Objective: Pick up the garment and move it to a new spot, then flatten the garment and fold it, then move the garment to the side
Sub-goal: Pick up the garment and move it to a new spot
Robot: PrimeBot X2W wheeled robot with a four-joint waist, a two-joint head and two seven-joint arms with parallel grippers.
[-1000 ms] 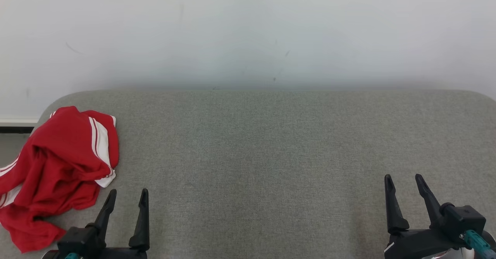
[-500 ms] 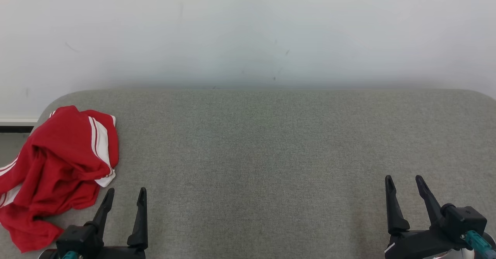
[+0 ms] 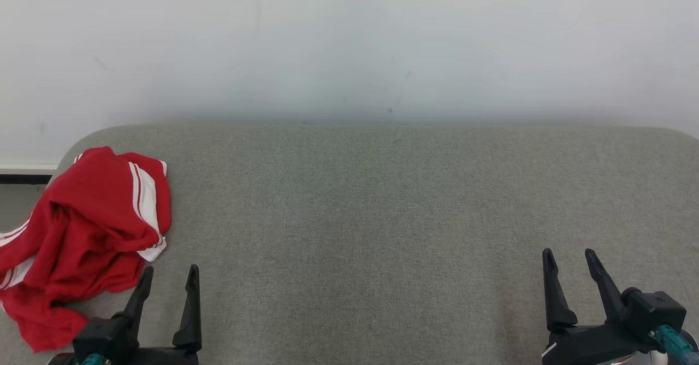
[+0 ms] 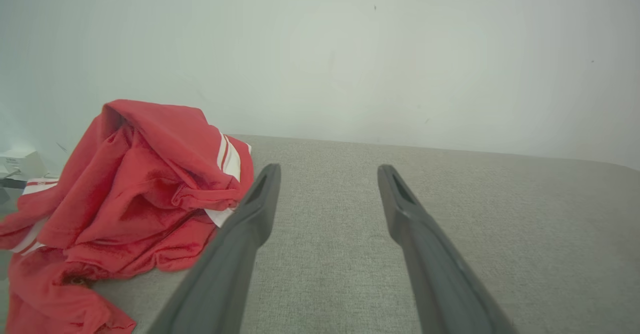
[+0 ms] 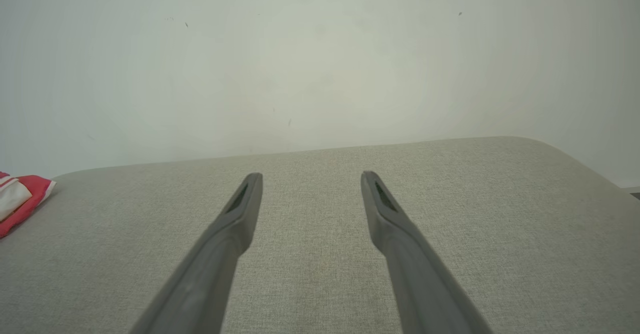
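One garment (image 3: 82,234) just beside left tool (image 3: 169,271)

Garment (image 3: 87,234) heaped on the left end of the table (image 3: 382,217), spilling past its left edge. Left gripper (image 3: 170,271) at the near edge, just beside the garment on its right, fingers pointing toward the wall (image 3: 349,42). Right gripper (image 3: 568,254) at the near right, well apart from the garment, pointing likewise. Wall directly behind the table's far edge.
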